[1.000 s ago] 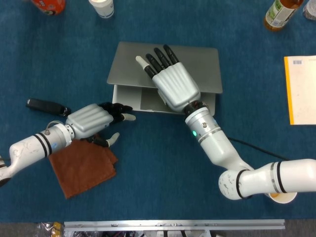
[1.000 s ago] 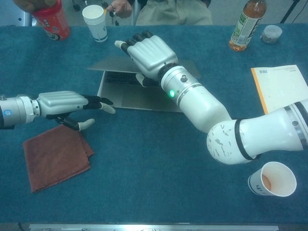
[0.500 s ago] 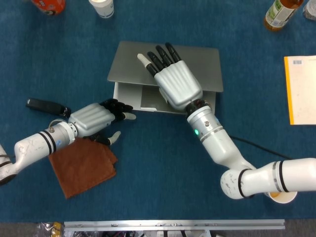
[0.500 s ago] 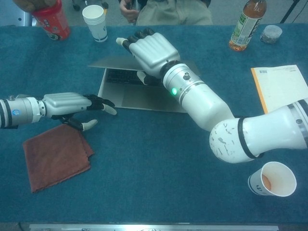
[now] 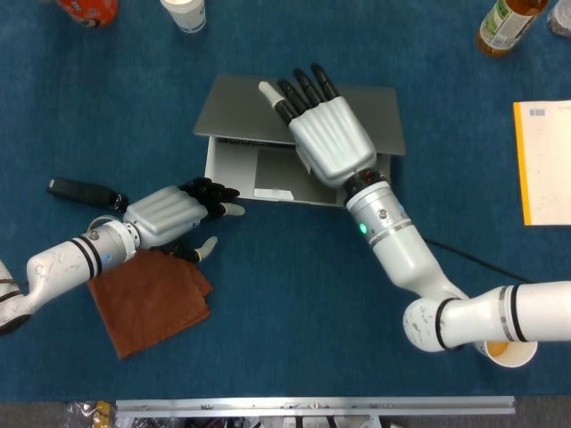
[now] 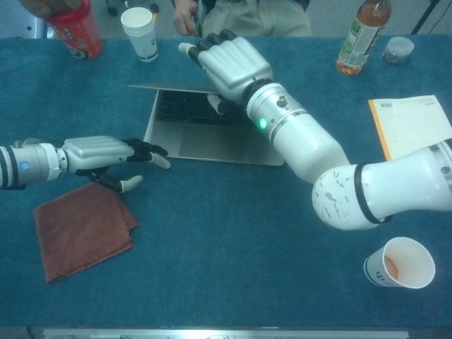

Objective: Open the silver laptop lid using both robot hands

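The silver laptop (image 5: 241, 169) lies mid-table with its lid (image 5: 236, 107) raised partway, so the keyboard (image 6: 191, 109) shows in the chest view. My right hand (image 5: 326, 134) (image 6: 229, 67) grips the lid's front edge near the middle, with its fingers over the top and its thumb underneath. My left hand (image 5: 174, 214) (image 6: 106, 152) lies low and flat at the laptop's front-left corner. Its fingers are stretched out, with the tips at the edge of the base, and it holds nothing.
A brown cloth (image 5: 147, 303) lies under my left wrist, with a black object (image 5: 80, 192) beside it. A white cup (image 6: 139, 32), a red can (image 6: 74, 32) and a bottle (image 6: 360, 35) line the far edge. A yellow notebook (image 5: 542, 160) and a paper cup (image 6: 399, 263) are on the right.
My right hand has lifted the lid and moved away from me, opening the laptop wider and uncovering the keyboard. My left hand crept slightly toward the base corner, then stayed.
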Action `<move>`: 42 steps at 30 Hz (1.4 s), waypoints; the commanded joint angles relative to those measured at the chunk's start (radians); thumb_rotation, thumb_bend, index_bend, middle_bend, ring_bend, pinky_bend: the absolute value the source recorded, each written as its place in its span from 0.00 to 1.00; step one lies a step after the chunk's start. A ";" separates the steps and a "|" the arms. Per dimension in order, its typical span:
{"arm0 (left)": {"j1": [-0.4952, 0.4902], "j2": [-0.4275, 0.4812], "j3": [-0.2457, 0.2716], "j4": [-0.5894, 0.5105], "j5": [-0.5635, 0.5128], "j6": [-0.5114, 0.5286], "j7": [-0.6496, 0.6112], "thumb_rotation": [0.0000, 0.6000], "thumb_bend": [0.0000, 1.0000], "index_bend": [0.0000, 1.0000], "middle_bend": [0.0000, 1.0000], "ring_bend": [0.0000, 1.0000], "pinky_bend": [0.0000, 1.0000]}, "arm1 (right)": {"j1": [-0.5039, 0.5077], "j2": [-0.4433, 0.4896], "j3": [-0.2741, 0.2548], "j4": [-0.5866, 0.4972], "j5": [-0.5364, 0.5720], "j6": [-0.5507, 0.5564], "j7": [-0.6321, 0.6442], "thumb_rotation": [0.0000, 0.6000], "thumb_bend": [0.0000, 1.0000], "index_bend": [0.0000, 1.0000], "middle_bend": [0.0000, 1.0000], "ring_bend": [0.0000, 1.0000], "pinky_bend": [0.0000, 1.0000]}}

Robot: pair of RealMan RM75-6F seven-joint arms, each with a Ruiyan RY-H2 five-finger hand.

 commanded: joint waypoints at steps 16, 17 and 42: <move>-0.004 0.015 0.001 -0.030 -0.026 -0.006 0.036 0.33 0.55 0.10 0.00 0.00 0.00 | -0.011 0.078 0.049 0.078 0.030 -0.001 0.046 1.00 0.42 0.05 0.13 0.00 0.05; -0.004 0.016 0.001 -0.031 -0.027 -0.007 0.037 0.33 0.55 0.10 0.00 0.00 0.00 | -0.012 0.083 0.053 0.087 0.033 -0.004 0.051 1.00 0.42 0.05 0.13 0.00 0.05; 0.000 0.024 -0.004 -0.053 -0.051 -0.017 0.070 0.33 0.55 0.10 0.00 0.00 0.00 | 0.031 0.022 0.107 0.467 0.042 -0.104 0.195 1.00 0.34 0.05 0.13 0.00 0.05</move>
